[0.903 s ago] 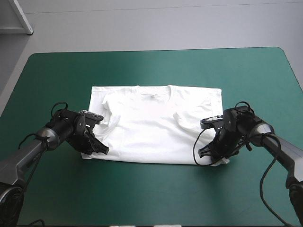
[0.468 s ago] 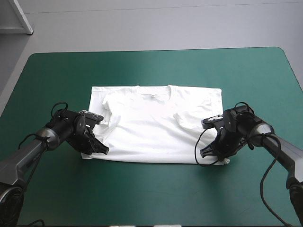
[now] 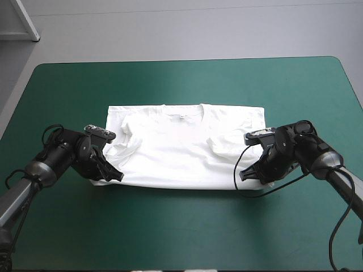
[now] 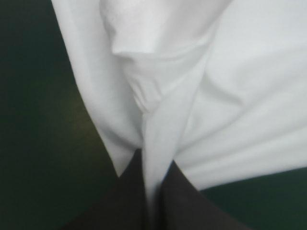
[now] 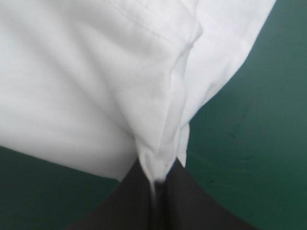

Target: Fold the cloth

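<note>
Clamped on the near corners of the T-shirt [image 3: 181, 150] at the middle of the tabletop [image 3: 181, 85], the left fingers [image 4: 120, 206] and right fingers [image 5: 129, 203] have just raised its hem, so the fold looks to be starting.

- T-shirt [image 3: 181, 153]: plain white all over, its collar and stitched hems the same white
- table cover [image 3: 181, 226]: plain, even teal-green
- left gripper [image 3: 115, 176]: black
- right gripper [image 3: 245, 173]: black
</note>
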`<state>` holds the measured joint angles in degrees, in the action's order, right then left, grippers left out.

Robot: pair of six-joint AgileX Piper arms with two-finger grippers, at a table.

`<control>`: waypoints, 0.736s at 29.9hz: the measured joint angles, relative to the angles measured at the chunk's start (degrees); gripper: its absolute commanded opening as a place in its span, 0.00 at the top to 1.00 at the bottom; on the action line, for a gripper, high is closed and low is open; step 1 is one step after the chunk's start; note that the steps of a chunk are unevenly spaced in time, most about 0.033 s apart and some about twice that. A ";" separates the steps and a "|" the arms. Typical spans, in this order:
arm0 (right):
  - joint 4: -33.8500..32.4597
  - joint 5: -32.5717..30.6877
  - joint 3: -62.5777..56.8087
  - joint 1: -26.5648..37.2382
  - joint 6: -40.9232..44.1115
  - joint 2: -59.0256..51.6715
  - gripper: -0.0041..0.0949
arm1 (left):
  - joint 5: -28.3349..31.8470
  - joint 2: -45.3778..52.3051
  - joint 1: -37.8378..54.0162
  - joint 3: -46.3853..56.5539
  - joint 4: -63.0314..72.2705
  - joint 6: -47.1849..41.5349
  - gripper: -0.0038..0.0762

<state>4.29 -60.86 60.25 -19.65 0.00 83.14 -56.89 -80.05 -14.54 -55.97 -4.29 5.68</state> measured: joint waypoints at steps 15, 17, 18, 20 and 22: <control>-7.48 3.02 19.55 0.00 0.60 5.93 0.97 | 0.20 -12.86 0.06 -21.85 -0.37 0.75 0.93; -9.06 3.11 21.85 0.00 1.02 8.42 0.97 | 0.06 -15.73 0.06 -25.14 -0.63 0.75 0.93; -9.83 3.15 23.14 0.00 1.23 9.66 0.97 | 0.06 -17.07 0.06 -27.07 -0.77 0.81 0.93; -11.23 3.20 25.47 0.00 2.03 11.90 0.97 | -0.11 -19.38 0.06 -30.76 -0.94 0.87 0.93; -12.37 3.41 27.85 0.00 2.71 13.80 0.97 | -0.34 -21.52 0.06 -34.95 -1.00 0.92 0.93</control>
<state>-8.08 -57.44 88.10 -19.65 2.71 96.94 -57.22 -101.57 -14.49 -90.92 -5.29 6.60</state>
